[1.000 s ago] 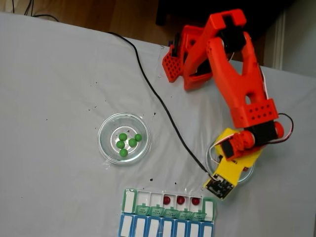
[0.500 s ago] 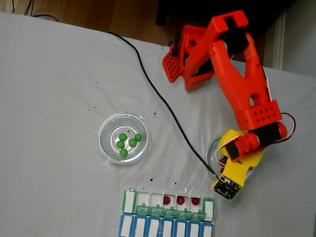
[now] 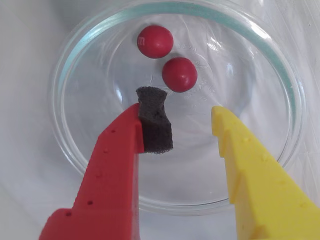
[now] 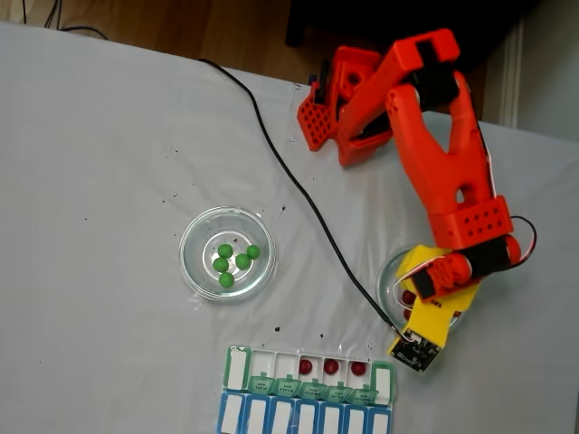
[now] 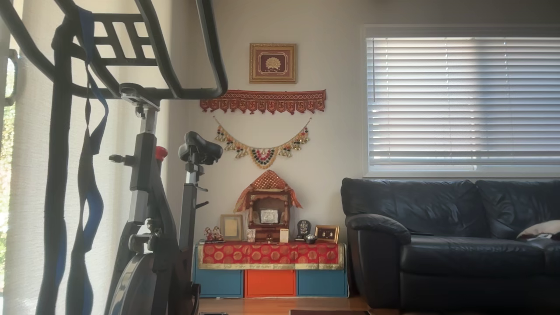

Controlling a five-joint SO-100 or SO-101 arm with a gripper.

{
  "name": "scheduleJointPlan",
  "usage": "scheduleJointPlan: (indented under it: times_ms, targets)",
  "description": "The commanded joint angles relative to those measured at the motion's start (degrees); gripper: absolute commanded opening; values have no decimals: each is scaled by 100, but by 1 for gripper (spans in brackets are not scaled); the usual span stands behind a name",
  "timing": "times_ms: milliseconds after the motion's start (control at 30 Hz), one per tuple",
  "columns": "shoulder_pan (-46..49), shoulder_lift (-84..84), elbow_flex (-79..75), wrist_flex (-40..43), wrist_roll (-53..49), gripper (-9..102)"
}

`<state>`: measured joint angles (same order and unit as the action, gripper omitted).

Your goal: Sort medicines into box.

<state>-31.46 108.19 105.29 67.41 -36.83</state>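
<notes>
My arm works on a tabletop [image 4: 109,145] under a pale grey cloth, in a living room with a dark sofa [image 5: 450,236] and an exercise bike [image 5: 148,192].

In the wrist view, two dark red balls lie just ahead of the claw [image 3: 187,112] in a round glass dish [image 3: 70,145]: the nearer red ball [image 3: 179,74] is almost touching the tip of the black foam pad [image 3: 154,125] on the red finger [image 3: 107,175], and the farther red ball [image 3: 155,41] sits just beyond it, a little toward the red finger's side. The two look almost touching. The claw is open and holds nothing; the yellow finger [image 3: 250,170] stands well apart from the red one.

I judge that the step in hand is picking a red ball from this dish [image 4: 391,276]. The next move calls for going forward and down a little, so that the nearer ball comes between the fingers, then closing gently; the ball is glossy and round, so it may roll away.

In the fixed view the box [image 4: 309,372] lies toward the lower left of the claw [image 4: 414,342], with its long axis left to right across the picture. Three compartments near its right end each hold a red ball [image 4: 332,367]. The green balls [image 4: 232,262] wait in the other dish [image 4: 194,237], well apart to the left.
</notes>
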Motion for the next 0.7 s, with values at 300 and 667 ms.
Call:
scheduleJointPlan:
  times_ms: [300,667]
  targets:
    - [26,-466,-650,-167,-167,20]
    - [35,-554,-659,-193,-211,22]
